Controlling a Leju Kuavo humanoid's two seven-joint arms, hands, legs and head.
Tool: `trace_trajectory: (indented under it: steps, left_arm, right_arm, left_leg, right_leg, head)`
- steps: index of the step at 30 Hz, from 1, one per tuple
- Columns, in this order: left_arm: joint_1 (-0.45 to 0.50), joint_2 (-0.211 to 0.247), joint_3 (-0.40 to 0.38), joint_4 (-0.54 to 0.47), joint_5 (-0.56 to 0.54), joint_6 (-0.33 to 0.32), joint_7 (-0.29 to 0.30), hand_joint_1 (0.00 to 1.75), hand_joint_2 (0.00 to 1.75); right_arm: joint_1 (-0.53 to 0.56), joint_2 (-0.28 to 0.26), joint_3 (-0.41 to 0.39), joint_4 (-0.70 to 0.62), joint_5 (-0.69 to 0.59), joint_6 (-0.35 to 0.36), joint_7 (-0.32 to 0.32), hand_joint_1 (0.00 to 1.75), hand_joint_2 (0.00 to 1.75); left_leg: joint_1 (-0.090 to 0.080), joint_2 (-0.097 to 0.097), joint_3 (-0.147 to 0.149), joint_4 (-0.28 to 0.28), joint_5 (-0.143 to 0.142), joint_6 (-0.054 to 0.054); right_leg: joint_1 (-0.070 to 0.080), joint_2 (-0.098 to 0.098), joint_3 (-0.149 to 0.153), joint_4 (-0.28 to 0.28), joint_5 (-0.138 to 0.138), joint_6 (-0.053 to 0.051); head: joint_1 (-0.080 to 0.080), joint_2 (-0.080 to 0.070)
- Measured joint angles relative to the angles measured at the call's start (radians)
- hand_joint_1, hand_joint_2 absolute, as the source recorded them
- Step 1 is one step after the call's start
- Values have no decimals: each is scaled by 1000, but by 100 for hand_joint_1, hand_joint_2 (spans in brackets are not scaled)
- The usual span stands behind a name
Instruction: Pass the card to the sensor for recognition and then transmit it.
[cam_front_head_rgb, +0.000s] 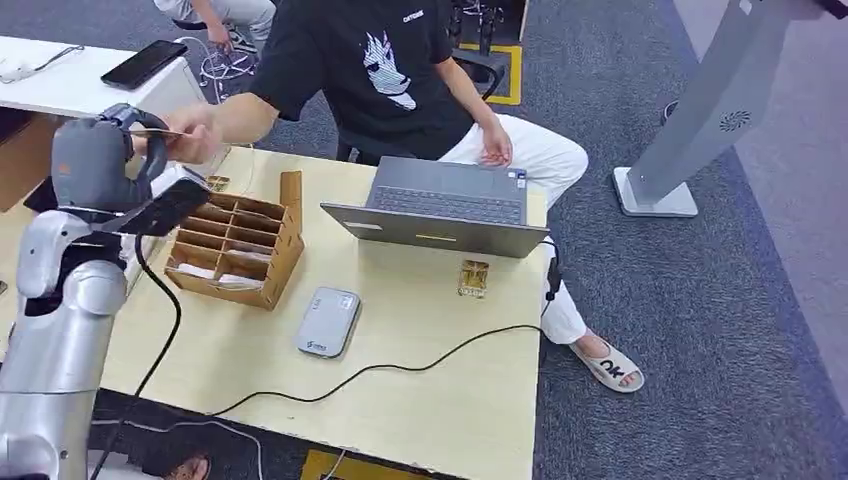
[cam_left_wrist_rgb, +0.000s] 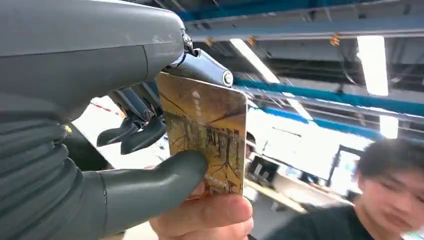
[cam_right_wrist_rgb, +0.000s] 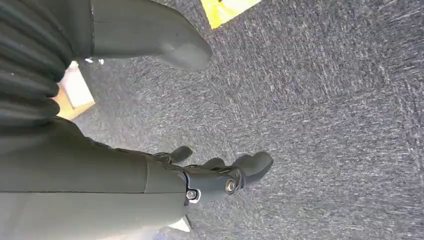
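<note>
The left hand (cam_left_wrist_rgb: 100, 150) pinches the card (cam_left_wrist_rgb: 207, 142) between thumb and fingers (cam_left_wrist_rgb: 200, 67), raised beyond the counter (cam_front_head_rgb: 430, 340), a person's hand (cam_left_wrist_rgb: 210, 217) gripping its free end. Thin, stiff and probably slick, it is best pinched by the edge. The wooden organiser (cam_front_head_rgb: 235, 250) holds a few pale cards; the right hand (cam_right_wrist_rgb: 210, 175) hangs with fingers spread, holding nothing.

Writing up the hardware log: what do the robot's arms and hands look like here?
Left arm: silver, rounded metal segments, with a black cable running down beside it. Left hand: matte grey shell, ribbed grey cover at the wrist, thick grey thumb, darker slim fingers with a silver pin at a knuckle. Right hand: the same grey ribbed cover and thumb, dark fingers with small round screws.
</note>
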Motion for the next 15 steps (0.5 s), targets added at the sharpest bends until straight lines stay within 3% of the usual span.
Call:
trace_trajectory:
  steps: [7, 8, 15]
  left_arm:
    - [-46, 6, 2, 2, -34, 10, 27, 175, 175]
    - [-46, -3, 2, 4, -39, 19, 26, 2, 175]
    - [-44, -66, 2, 9, -29, 124, 7, 0, 175]
  right_arm:
    - [-2, 0, -2, 0, 11, 2, 26, 0, 175]
    - [-2, 0, -3, 0, 12, 2, 27, 0, 175]
    - [-8, 0, -4, 0, 19, 6, 43, 0, 175]
  left_leg:
    - [0, 1, -1, 0, 0, 0]
    - [0, 1, -1, 0, 0, 0]
    - [-1, 1, -3, 0, -1, 0]
  right_leg:
    - [0, 1, -2, 0, 0, 0]
    - [0, 2, -2, -1, 0, 0]
    - [-1, 0, -2, -1, 0, 0]
  head:
    - [0, 0]
    - [0, 0]
    - [0, 0]
